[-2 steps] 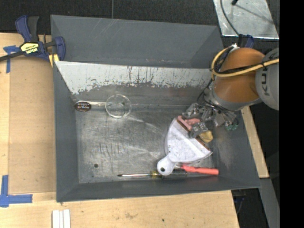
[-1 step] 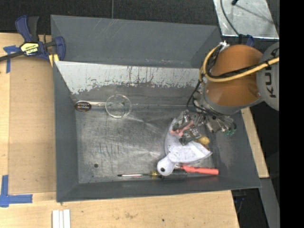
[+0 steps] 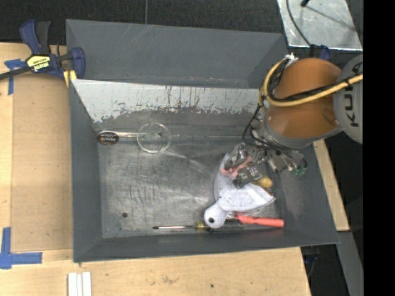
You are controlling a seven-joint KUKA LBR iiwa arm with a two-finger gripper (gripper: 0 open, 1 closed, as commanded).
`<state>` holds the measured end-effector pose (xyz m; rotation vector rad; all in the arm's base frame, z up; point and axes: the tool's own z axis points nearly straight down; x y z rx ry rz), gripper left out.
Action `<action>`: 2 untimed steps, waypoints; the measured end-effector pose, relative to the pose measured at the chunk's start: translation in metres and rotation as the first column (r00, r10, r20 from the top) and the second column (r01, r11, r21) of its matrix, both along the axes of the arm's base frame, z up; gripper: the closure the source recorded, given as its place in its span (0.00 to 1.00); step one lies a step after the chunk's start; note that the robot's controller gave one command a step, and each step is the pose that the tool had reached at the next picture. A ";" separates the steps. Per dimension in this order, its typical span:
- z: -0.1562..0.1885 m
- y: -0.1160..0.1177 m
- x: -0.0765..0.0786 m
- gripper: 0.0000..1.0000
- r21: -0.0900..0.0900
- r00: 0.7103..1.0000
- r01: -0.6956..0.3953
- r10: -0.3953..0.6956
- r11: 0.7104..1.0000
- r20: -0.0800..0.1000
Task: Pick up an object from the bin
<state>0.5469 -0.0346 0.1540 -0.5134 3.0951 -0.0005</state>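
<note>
Bin (image 3: 139, 193): grey metal, seen from above; we take clock directions from the middle of its floor.
Arm (image 3: 349, 113): enters from 3 o'clock and is cut off at the view's right side.
Orange cover (image 3: 301, 106): a rounded shell on the wrist, at 2 o'clock, with a yellow cable (image 3: 308, 95) looped across it. It hides part of the bin's right wall.
Gripper (image 3: 252, 166): low over the floor at 3 o'clock, below the cover, in a tangle of dark parts and pink wiring.
Gripper state: we cannot tell whether it is open or closed, nor whether anything is held.
White piece (image 3: 242, 198): a flat, fan-shaped thing at 4 o'clock, ending in a round white knob towards 5 o'clock. The gripper stands over its upper edge, which is hidden, so we cannot tell whether the two touch.
Yellow bit (image 3: 266, 182): small, at the white piece's upper right edge. We cannot tell whether it belongs to the robot or to the bin.
Screwdriver (image 3: 259, 222): red handle at 5 o'clock, just beside the white piece. A second screwdriver, with a dark and yellow handle, points towards 7 o'clock along the near wall and is partly covered by the knob.
Clear ring (image 3: 153, 136): a transparent loop at 10 o'clock by the far wall, hard to make out, with a thin handle ending in a dark oval towards 9 o'clock.
</note>
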 end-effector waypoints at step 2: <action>0.052 0.000 0.008 1.00 0.000 1.000 -0.005 0.005 1.000 -0.002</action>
